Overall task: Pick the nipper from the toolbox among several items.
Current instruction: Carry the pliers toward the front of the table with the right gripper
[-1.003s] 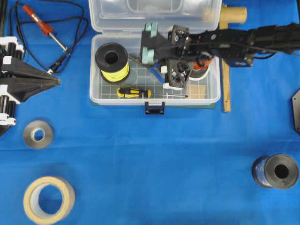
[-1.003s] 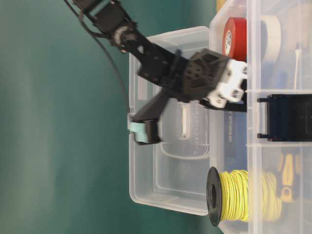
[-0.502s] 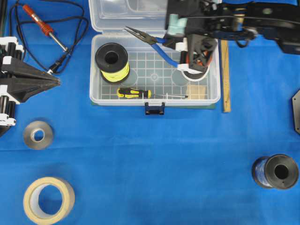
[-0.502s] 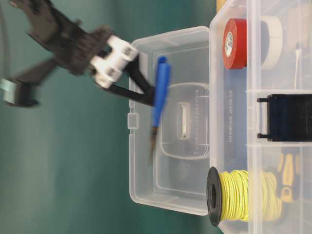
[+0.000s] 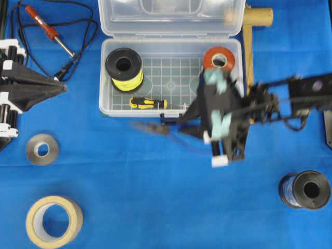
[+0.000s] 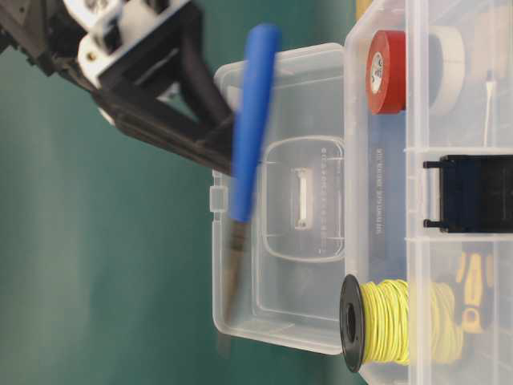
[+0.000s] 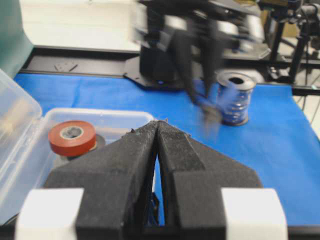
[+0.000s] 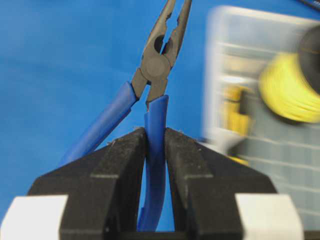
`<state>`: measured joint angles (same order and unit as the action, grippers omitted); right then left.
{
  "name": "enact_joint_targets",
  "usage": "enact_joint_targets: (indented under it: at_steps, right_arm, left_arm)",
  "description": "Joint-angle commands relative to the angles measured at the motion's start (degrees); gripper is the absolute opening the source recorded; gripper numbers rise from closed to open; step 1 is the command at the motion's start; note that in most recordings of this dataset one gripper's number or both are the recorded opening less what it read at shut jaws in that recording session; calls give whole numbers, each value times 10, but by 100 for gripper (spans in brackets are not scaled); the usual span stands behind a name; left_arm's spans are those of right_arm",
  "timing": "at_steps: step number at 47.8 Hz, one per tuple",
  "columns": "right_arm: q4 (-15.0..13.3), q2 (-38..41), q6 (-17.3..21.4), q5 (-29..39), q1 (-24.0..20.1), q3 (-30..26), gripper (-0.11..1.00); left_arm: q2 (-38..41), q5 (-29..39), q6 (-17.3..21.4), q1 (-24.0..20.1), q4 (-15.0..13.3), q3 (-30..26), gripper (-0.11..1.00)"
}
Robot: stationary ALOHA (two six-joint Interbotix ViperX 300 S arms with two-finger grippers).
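My right gripper (image 5: 182,126) is shut on one blue handle of the nipper (image 8: 156,64) and holds it in the air over the blue cloth, just in front of the toolbox (image 5: 102,78). The nipper's dark pointed jaws point left, blurred in the overhead view (image 5: 150,127). The other handle hangs free. In the table-level view the nipper (image 6: 251,128) hangs in front of the open clear lid. My left gripper (image 5: 63,89) is shut and empty at the table's left edge, also in its wrist view (image 7: 158,123).
In the toolbox are a yellow wire spool (image 5: 124,69), a yellow-and-black screwdriver (image 5: 148,102) and red tape (image 5: 218,58). On the cloth lie a blue wire spool (image 5: 305,189), a masking tape roll (image 5: 54,221), a grey roll (image 5: 42,149) and a soldering iron (image 5: 49,30).
My right gripper has lifted the nipper out of the toolbox and swung it forward, from over the open tray to over the cloth in front of the box. The left arm has not moved.
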<state>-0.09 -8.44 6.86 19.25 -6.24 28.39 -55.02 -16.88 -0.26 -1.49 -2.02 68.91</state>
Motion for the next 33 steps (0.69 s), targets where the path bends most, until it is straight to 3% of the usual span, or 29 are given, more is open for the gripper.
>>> enact_joint_targets:
  at_steps: [1, 19, 33]
  right_arm:
    - [2, 24, 14, -24, -18, -4, 13]
    - [2, 187, 108, -67, -33, -6, 13]
    - [2, 214, 138, -64, -31, -7, 14]
  left_arm:
    - [4, -3, 0, -4, -1, -5, 0]
    - [4, 3, -1, -4, 0, -1, 0]
    - [3, 10, -1, -4, -1, -1, 0]
